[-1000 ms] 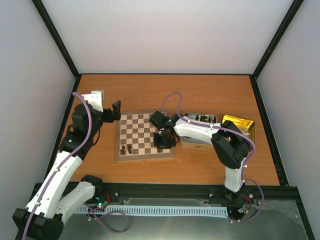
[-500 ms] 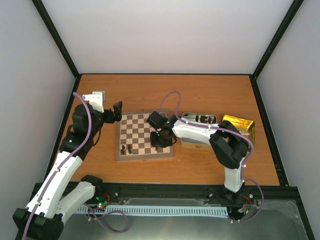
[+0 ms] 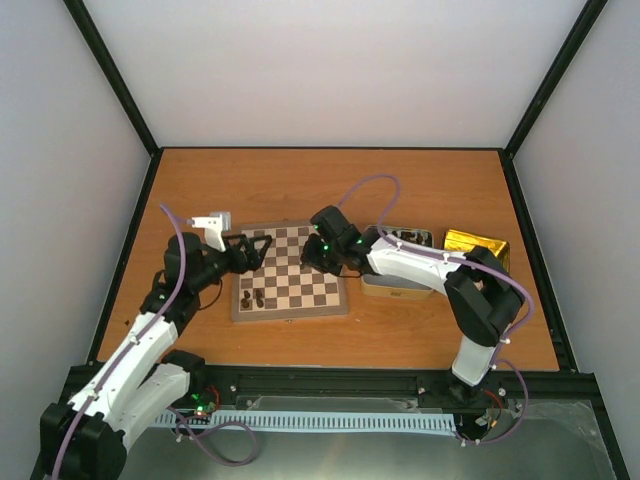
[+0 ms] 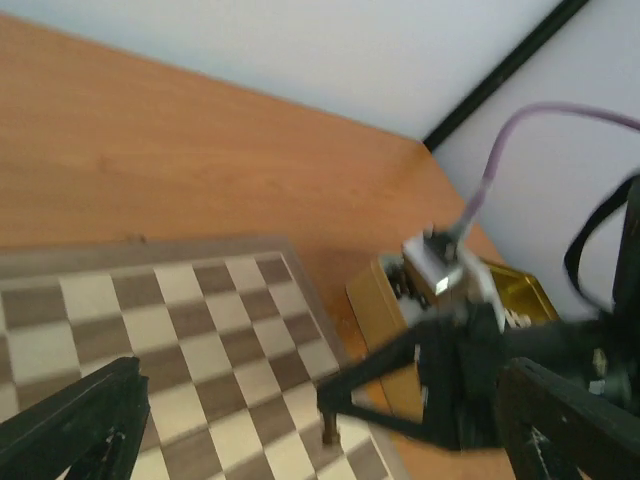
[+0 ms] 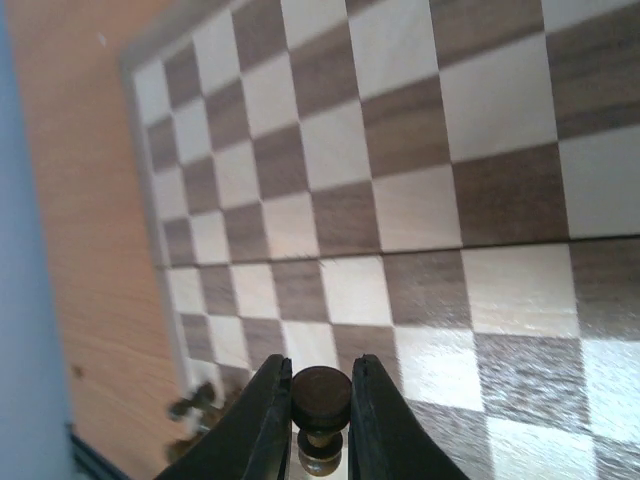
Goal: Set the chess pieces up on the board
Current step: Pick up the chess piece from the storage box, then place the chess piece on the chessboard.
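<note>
**Operator:** What has moved?

**Describer:** Your left gripper has swung in from beside the board and now hangs over its left edge, fingers wide apart and empty. Your right gripper has shifted toward the board's far side.

**Operator:** Where is the piece?

**Describer:** A dark chess piece is clamped upright between the right fingers, over the squares. A few other dark pieces stand near the board's near-left corner. You seem mid-carry. Next, bring the grippers together and pass the piece to the left one.

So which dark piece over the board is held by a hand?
The dark piece pinched in the right hand, over the board; the others stand free on the board's near-left squares.
</note>
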Controlling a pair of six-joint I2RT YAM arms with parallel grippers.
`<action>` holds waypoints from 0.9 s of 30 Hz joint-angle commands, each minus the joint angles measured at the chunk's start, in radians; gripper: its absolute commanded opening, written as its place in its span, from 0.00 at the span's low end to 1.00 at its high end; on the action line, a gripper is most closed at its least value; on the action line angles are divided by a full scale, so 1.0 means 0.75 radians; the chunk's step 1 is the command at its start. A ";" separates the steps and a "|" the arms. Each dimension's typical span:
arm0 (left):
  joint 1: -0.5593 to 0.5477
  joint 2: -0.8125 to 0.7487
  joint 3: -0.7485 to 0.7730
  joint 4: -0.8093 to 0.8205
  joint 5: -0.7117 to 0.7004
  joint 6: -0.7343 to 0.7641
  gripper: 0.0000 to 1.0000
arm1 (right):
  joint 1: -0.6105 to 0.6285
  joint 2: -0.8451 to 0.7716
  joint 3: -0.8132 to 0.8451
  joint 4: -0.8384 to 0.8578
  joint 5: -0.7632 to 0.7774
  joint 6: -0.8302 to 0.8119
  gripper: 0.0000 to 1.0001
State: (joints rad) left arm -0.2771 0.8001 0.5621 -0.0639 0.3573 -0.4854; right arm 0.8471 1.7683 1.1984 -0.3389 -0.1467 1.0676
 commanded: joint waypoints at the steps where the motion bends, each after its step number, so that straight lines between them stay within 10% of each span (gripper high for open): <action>1: -0.013 -0.063 -0.173 0.307 0.179 -0.264 0.93 | -0.052 -0.047 -0.061 0.239 -0.074 0.292 0.14; 27: -0.199 0.328 -0.331 0.806 0.167 -0.495 0.53 | -0.078 -0.137 -0.288 0.687 -0.330 0.954 0.13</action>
State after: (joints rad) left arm -0.4164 1.0199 0.2684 0.4561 0.4789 -0.8623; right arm 0.7902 1.6867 0.9890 0.1196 -0.3588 1.7424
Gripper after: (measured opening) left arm 0.561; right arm 0.134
